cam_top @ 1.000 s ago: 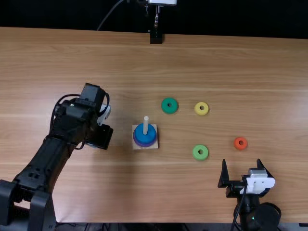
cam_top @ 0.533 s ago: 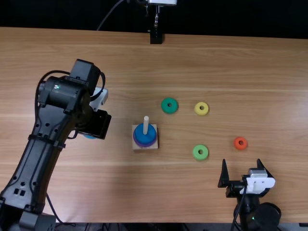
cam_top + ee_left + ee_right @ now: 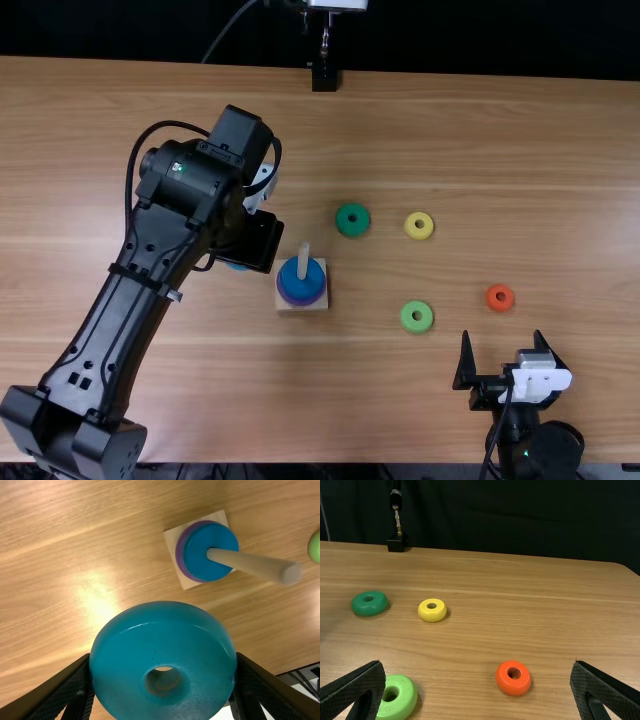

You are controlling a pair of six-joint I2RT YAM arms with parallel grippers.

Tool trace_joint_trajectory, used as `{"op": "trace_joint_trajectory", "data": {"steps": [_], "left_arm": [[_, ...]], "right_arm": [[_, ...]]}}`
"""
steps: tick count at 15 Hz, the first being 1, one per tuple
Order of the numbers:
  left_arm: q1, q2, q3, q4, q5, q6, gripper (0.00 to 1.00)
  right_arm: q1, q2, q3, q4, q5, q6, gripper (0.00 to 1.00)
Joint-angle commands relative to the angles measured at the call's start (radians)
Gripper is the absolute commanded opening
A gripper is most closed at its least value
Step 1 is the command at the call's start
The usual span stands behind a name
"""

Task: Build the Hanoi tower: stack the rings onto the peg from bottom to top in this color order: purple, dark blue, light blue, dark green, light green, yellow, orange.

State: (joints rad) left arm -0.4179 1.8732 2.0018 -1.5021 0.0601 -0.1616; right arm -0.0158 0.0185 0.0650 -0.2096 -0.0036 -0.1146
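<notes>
Centrally, we see the peg (image 3: 303, 258) on its square base (image 3: 284, 304), threaded through the purple ring (image 3: 302, 302) and, above it, the dark blue ring (image 3: 290, 275). On the worktop (image 3: 300, 400) we find the dark green ring (image 3: 343, 222), yellow ring (image 3: 411, 228), light green ring (image 3: 408, 320) and orange ring (image 3: 493, 300), mutually apart. The left end effector (image 3: 250, 243) grips the light blue ring (image 3: 162, 630), whose hole we see in the left wrist view; overhead, the arm covers most of it. The right end effector (image 3: 502, 336) stands spread, empty. Compared with the preceding frame, we note the left arm nearer the peg.
</notes>
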Motion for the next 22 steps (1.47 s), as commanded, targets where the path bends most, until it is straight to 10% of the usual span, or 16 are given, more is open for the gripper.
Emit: {"op": "trace_joint_trajectory", "data": {"steps": [1, 22], "left_arm": [[-0.022, 0.012, 0.038, 0.009, 0.012, -0.026, 0.0], [-0.148, 0.112, 0.084, 0.153, 0.014, -0.138, 0.0]], "right_arm": [[-0.004, -0.019, -0.05, -0.066, 0.009, -0.003, 1.0], [-0.004, -0.019, -0.05, -0.066, 0.009, -0.003, 1.0]]}}
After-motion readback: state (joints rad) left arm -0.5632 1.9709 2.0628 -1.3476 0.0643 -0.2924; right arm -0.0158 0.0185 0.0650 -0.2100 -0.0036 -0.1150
